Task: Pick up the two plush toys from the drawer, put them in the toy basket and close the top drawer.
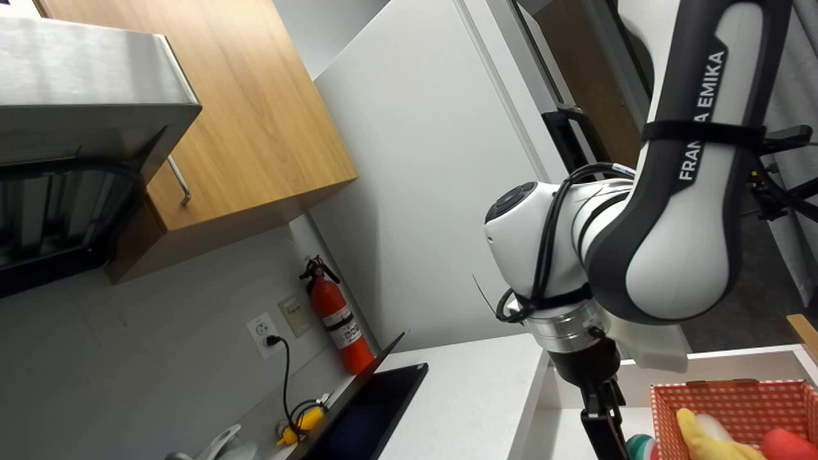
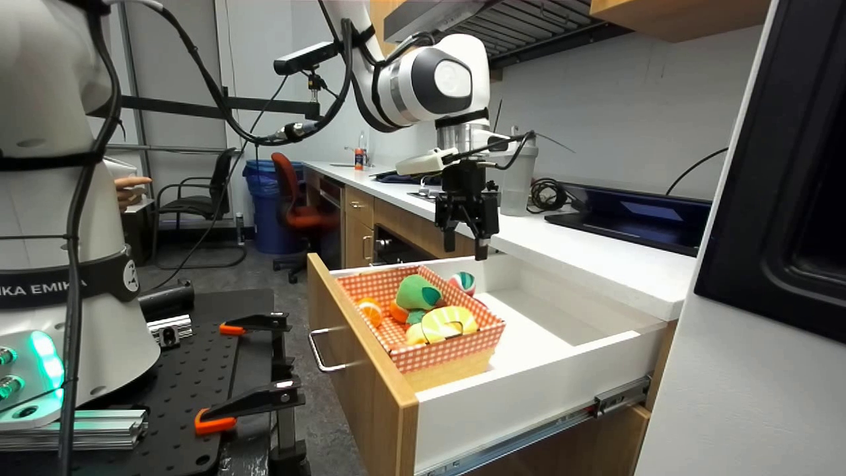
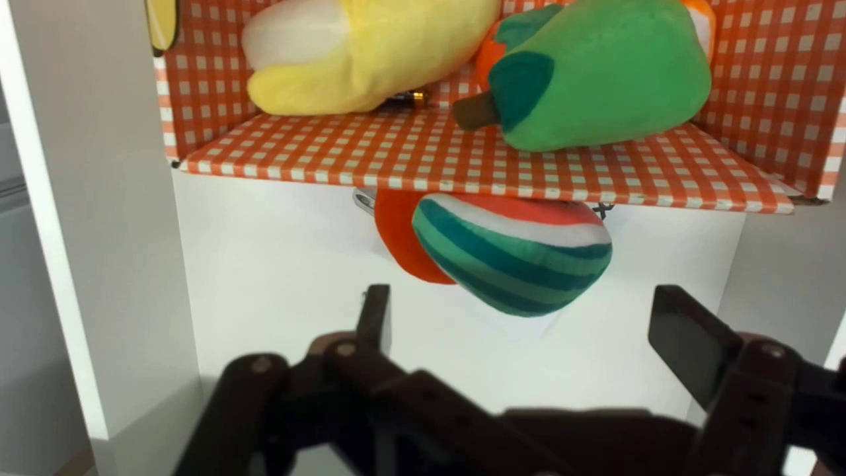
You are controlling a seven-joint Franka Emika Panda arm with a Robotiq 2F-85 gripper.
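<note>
Masking red toy [image 3: 404, 241] partly, wrist view — watermelon toy [image 3: 519, 261], basket [image 3: 396, 149].

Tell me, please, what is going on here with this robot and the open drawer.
A robot arm holds its open fingers over the pulled-out drawer, gripping nothing. A watermelon toy and a red toy lie in the drawer beside the checked basket, which holds a banana toy and a green toy. Putting the first two away and closing the drawer remain.

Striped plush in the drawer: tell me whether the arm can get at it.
Likely yes: the open gripper hangs above the drawer with nothing visible blocking the striped plush, though the basket and a red toy sit close beside it.
</note>
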